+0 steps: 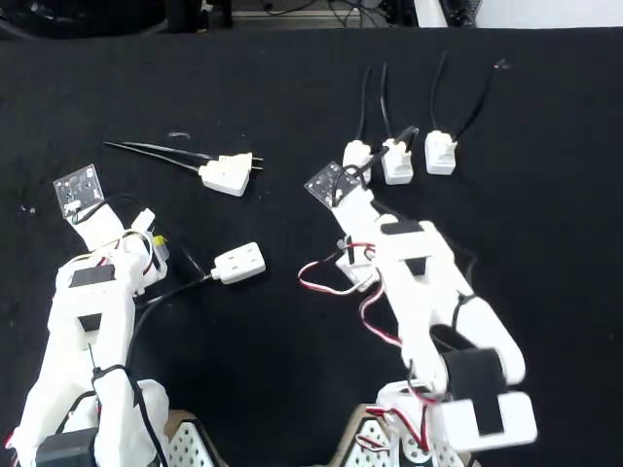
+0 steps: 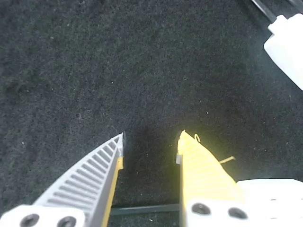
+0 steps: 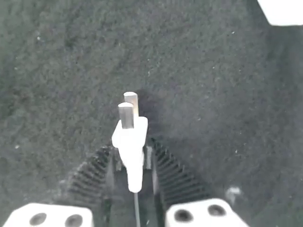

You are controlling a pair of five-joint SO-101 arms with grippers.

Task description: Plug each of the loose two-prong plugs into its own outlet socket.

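A: Quick, what's the right hand (image 3: 132, 150) doing?
B: It's pinching a white plug (image 3: 130, 137), with a finger pressed on each side of the body. The two prongs (image 3: 127, 109) point away from the wrist over the black table (image 3: 57, 56). A thin cord runs back between the fingers.
A: Where is that in the high view?
B: Just right of centre. The right arm (image 1: 428, 282) comes up from the lower right. Its tip sits well below the leftmost of three white pieces (image 1: 397, 161) in a row, each with a black cord running toward the top of the frame. From up there I can't make out the pinched plug.
A: And the left hand (image 2: 153, 137)?
B: Spread. The grey finger (image 2: 102, 163) and yellow finger (image 2: 201, 163) are apart, with bare table showing between them. In the high view the left arm (image 1: 92, 292) rises from the lower left corner and its tip is at middle left.
A: Other task things?
B: The loose plug (image 1: 226, 175) lies flat, up and left of centre, prongs pointing right and two black cords trailing left. The socket (image 1: 239, 263) lies below it, left of centre, near the left arm's tip, with a cord leaving its left end. The loose plug and socket are apart, not joined.
A: Anything else?
B: A white block (image 2: 286, 45) at the upper right edge of the left wrist view, with a black cord beside it. Can't tell which piece it is. Also a white corner (image 3: 284, 12) at the upper right of the right wrist view, same doubt.
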